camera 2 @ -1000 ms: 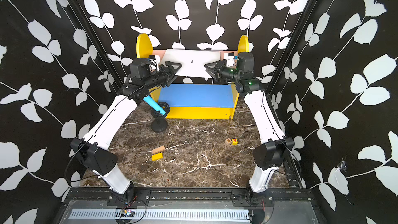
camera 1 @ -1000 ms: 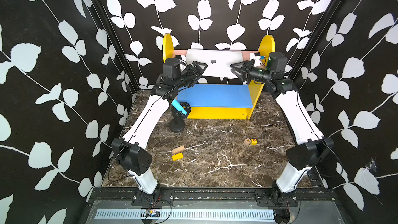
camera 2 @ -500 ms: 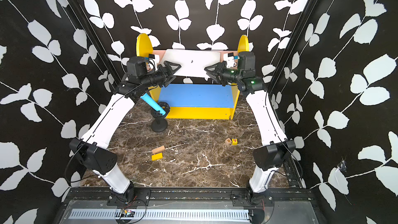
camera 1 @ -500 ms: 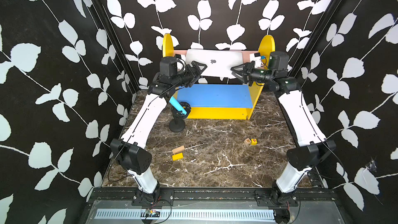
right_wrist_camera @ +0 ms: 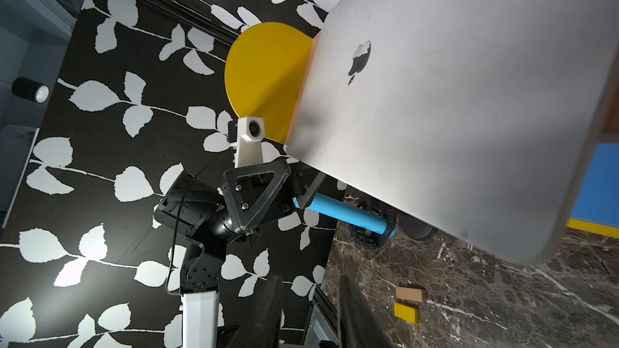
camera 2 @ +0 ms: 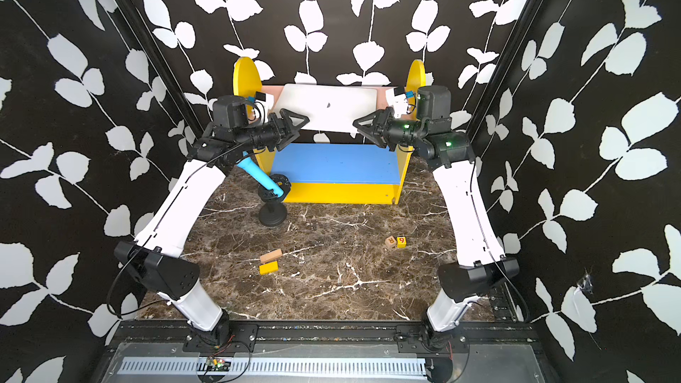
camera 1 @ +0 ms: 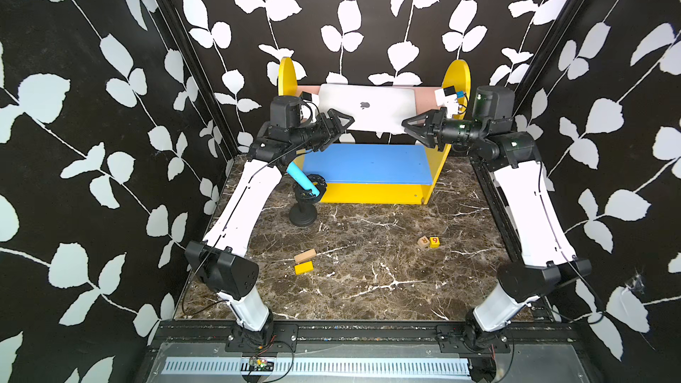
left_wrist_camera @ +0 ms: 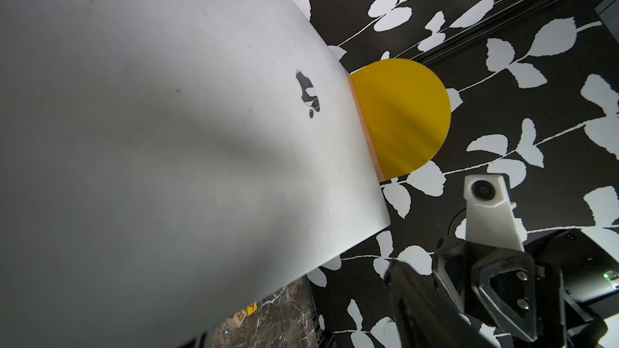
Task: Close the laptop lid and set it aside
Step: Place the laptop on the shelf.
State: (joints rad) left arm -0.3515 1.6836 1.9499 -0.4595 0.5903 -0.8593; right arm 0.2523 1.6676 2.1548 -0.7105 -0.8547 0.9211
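Your item: one laptop [camera 1: 368,119], thin, silver-white.
Lid [right_wrist_camera: 452,112]: shut flat on the base, plain shell facing up, dark apple logo [camera 1: 364,105] at its centre.
Location: you will find it at the far end, on the pinkish shelf board [camera 1: 424,99] between two yellow side panels [camera 1: 286,75], its near edge overhanging the board.

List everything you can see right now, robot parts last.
laptop: 1, silver-white, lid shut, atop the shelf, overhanging its front
shelf: 1, yellow sides, pinkish top board, blue lower board, at the table back
cylinder: 1, light blue, tilted on black stand, left of shelf
blocks: 2, tan and yellow, table's front left
cubes: 2, tan R and yellow 6, right of centre
table: 1, dark marble, under everything
left gripper: 1, black, open, laptop's left front corner
right gripper: 1, black, open, near laptop's right front corner
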